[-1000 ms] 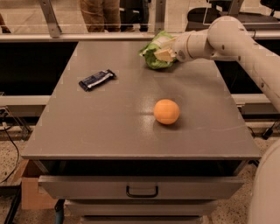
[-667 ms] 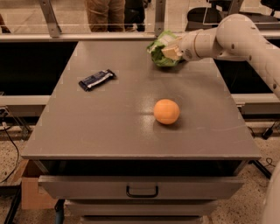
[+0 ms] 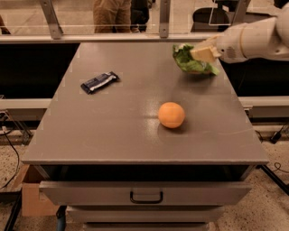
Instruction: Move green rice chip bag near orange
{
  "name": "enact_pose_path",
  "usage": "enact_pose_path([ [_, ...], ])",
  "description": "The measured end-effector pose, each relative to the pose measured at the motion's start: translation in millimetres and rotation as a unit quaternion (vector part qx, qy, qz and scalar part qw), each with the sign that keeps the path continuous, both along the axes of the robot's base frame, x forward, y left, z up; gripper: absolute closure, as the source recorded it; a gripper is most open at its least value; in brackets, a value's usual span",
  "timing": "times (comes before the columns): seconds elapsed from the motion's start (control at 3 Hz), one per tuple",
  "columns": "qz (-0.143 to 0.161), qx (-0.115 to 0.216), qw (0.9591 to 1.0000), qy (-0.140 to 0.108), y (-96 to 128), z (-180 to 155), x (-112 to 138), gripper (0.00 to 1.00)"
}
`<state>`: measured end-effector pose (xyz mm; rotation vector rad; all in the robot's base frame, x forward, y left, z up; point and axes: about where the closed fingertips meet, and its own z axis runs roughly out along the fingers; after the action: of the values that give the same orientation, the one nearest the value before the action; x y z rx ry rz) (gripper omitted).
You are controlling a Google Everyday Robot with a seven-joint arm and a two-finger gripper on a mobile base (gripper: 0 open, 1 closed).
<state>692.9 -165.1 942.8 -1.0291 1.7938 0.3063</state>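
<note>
The green rice chip bag [image 3: 191,61], crinkled and light green, hangs in my gripper [image 3: 202,54] above the back right part of the grey table [image 3: 113,126]. The gripper comes in from the right on a white arm and is shut on the bag's upper right side. The orange [image 3: 171,114] is round and sits on the table right of the middle, in front of and slightly left of the bag, well apart from it.
A small dark blue wrapped bar [image 3: 99,82] lies on the left part of the table. A drawer with a handle [image 3: 146,197] is under the front edge. A rail and a standing person [image 3: 113,13] are behind the table.
The gripper with the bag has moved to the right and a little forward, and the arm has drawn back toward the right edge. The orange and the bar have not moved.
</note>
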Motion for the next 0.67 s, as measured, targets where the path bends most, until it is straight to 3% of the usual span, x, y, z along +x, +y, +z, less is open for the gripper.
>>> enact_pose_path([
  [0.33, 0.023, -0.013, 0.9991, 0.033, -15.4, -3.5, -57.5, 1.0],
  [0.67, 0.039, -0.028, 0.9972, 0.057, -25.2, -14.6, -97.7, 1.0],
])
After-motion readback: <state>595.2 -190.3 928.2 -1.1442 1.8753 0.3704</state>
